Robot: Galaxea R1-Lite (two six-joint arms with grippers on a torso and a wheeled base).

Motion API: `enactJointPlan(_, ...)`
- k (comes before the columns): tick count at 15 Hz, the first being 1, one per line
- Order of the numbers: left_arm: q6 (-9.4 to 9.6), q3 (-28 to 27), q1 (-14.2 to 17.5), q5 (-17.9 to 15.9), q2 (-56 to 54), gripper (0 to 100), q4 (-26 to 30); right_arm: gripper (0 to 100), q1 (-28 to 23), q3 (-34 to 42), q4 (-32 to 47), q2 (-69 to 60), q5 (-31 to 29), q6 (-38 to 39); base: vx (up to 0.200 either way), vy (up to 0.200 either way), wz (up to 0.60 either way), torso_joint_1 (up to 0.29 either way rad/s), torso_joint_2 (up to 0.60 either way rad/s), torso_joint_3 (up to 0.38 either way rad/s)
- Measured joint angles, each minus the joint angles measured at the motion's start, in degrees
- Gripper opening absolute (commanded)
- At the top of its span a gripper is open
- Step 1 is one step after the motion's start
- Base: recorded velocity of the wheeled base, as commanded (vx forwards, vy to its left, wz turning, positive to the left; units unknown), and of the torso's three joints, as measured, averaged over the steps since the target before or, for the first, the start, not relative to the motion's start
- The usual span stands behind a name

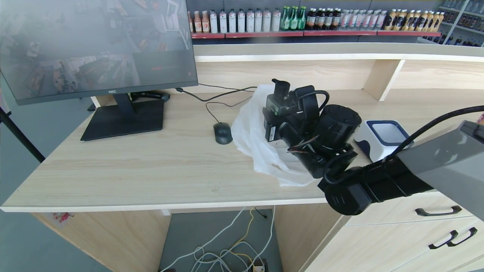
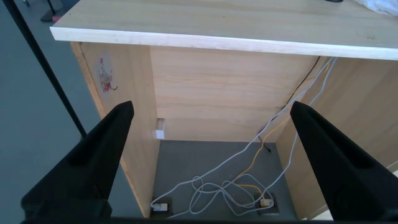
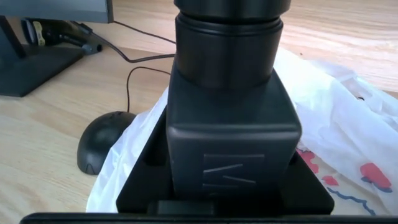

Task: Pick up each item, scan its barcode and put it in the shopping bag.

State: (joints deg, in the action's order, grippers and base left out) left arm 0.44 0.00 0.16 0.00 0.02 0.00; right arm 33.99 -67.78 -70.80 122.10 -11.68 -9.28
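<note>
A white plastic shopping bag (image 1: 252,140) lies crumpled on the wooden counter (image 1: 159,162), right of centre. My right gripper (image 1: 280,90) hovers just over the bag, and the black item it holds blocks the view of its tips. Red and blue markings (image 3: 373,175) show on the bag's film (image 3: 336,112); whether they are print or an item inside I cannot tell. My left gripper (image 2: 211,107) hangs in front of the counter's front edge (image 2: 224,42), facing the open space under the desk, open with nothing between its fingers.
A white and blue barcode scanner box (image 1: 382,141) stands right of the bag. A black mouse (image 1: 222,133) lies left of it, and a monitor (image 1: 94,45) on its stand occupies the back left. Loose cables (image 2: 236,183) lie under the desk. Drawers (image 1: 435,226) are at the lower right.
</note>
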Motion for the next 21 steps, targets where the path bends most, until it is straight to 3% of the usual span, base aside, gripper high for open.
enactJointPlan(8,0.0,0.0,0.0,0.0,0.0,100,0.0,0,0.0,-3.9,0.0,4.4,0.0,0.0,0.0,0.0,0.0,0.0,0.0,0.0)
enactJointPlan(21,0.0,0.0,0.0,0.0,0.0,100,0.0,0,-0.1,-4.1,-0.1,7.2,-0.1,0.0,0.0,0.0,0.0,0.0,0.0,0.0)
